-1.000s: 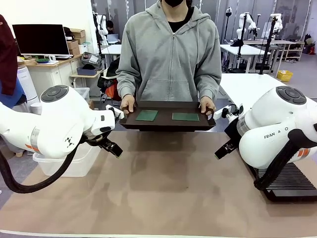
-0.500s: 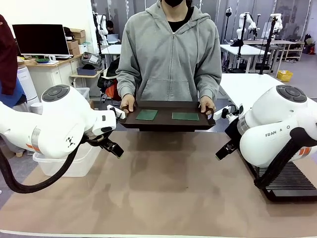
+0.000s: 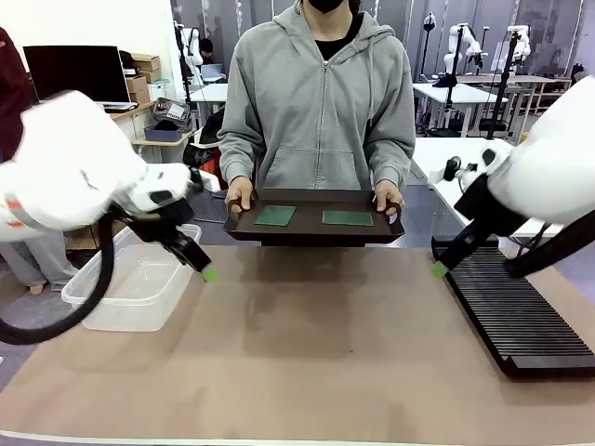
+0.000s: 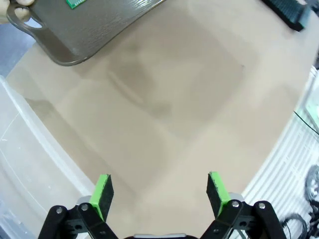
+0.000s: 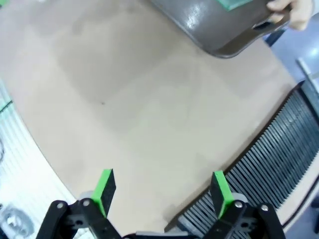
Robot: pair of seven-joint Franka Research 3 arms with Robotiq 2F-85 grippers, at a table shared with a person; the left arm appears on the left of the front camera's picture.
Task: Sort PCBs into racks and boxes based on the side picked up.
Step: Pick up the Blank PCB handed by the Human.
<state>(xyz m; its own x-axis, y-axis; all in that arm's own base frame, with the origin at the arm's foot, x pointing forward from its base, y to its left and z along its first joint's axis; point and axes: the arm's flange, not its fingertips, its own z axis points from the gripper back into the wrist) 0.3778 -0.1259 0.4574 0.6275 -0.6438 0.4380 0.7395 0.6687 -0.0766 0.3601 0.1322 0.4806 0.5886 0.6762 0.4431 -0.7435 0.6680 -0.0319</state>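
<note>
The two circuit boards lie side by side on the tray the person holds out. The left gripper and right gripper hang with jaws spread and empty, short of the tray's near corners. Each should come down squarely over one board.

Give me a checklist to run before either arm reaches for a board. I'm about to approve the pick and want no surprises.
1. The left end effector is open with nothing between its pads: ok.
2. The right end effector is open and empty: ok.
3. Both PCBs lie flat and apart on the tray: ok.
4. The person's hands grip the tray at both ends and hold it roughly level: ok.
5. Which face of each PCB is up: cannot tell.
6. The rack and the tub look free to receive boards: ok.
</note>
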